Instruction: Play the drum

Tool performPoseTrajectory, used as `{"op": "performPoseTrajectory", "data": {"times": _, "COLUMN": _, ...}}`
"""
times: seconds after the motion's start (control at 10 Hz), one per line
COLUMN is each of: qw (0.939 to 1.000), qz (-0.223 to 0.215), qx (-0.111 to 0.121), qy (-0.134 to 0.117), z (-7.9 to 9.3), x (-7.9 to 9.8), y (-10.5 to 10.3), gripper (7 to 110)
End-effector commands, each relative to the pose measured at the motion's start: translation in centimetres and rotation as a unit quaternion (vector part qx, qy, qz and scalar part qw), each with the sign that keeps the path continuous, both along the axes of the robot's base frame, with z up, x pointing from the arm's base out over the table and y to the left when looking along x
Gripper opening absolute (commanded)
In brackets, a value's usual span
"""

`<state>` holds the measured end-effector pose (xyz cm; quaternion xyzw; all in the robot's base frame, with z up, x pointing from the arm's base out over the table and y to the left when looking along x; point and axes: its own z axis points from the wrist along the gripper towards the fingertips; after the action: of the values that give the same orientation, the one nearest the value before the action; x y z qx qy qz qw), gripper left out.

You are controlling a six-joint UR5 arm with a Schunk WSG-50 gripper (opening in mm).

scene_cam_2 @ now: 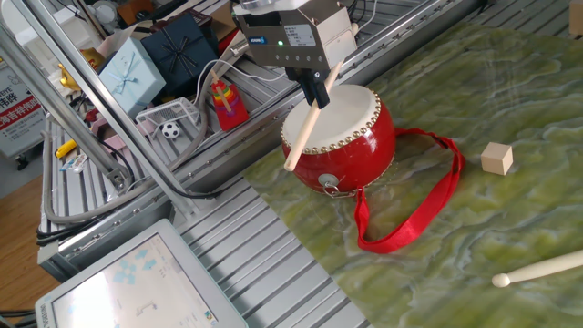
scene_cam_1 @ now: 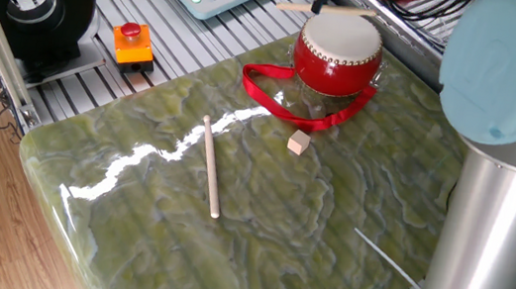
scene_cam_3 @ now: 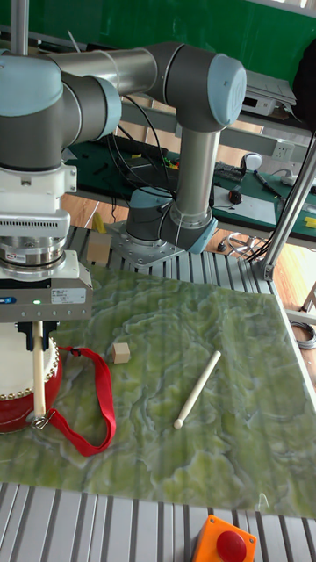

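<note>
The drum (scene_cam_2: 351, 137), red with a cream skin and a studded rim, stands at the table's edge; it also shows as the drum (scene_cam_1: 338, 50) and the drum (scene_cam_3: 16, 385), partly behind my hand. Its red ribbon (scene_cam_2: 412, 205) trails over the table. My gripper (scene_cam_2: 317, 88) is shut on a wooden drumstick (scene_cam_2: 305, 128), which slants down across the drum's rim. In the tall view the gripper (scene_cam_3: 37, 338) hangs over the drum with the drumstick (scene_cam_3: 38, 382) pointing down. Whether the stick touches the skin I cannot tell.
A second drumstick (scene_cam_1: 210, 166) lies mid-table, and a small wooden cube (scene_cam_1: 298, 143) sits near the ribbon. An orange box with a red button (scene_cam_1: 132, 43) stands on the slatted rails. The arm's column (scene_cam_1: 487, 225) rises at the right. Gift boxes (scene_cam_2: 137, 68) are beside the table.
</note>
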<state>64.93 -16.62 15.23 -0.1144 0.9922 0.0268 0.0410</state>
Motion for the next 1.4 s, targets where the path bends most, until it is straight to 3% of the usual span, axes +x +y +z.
{"op": "performPoseTrajectory", "data": {"times": 0.0, "qw": 0.9999, "qz": 0.008, "qx": -0.007, "qy": -0.011, "z": 0.0, "x": 0.3, "y": -0.5, "gripper": 7}}
{"op": "performPoseTrajectory", "data": {"times": 0.2, "qw": 0.9995, "qz": -0.001, "qx": 0.021, "qy": -0.024, "z": 0.2, "x": 0.9, "y": 0.9, "gripper": 7}}
{"op": "performPoseTrajectory", "data": {"times": 0.4, "qw": 0.9989, "qz": -0.023, "qx": 0.037, "qy": -0.02, "z": 0.3, "x": 0.8, "y": 1.5, "gripper": 7}}
{"op": "performPoseTrajectory", "data": {"times": 0.6, "qw": 0.9997, "qz": -0.022, "qx": 0.012, "qy": -0.006, "z": 0.1, "x": 0.1, "y": 0.3, "gripper": 7}}
{"op": "performPoseTrajectory", "data": {"times": 0.8, "qw": 0.9999, "qz": 0.004, "qx": 0.015, "qy": 0.007, "z": 0.1, "x": -0.6, "y": 0.6, "gripper": 7}}
{"op": "performPoseTrajectory", "data": {"times": 1.0, "qw": 0.9998, "qz": 0.014, "qx": -0.004, "qy": 0.017, "z": -0.4, "x": -2.4, "y": -1.7, "gripper": 7}}
{"op": "performPoseTrajectory", "data": {"times": 1.3, "qw": 0.9995, "qz": 0.028, "qx": 0.012, "qy": 0.007, "z": -1.8, "x": -5.1, "y": -4.3, "gripper": 7}}
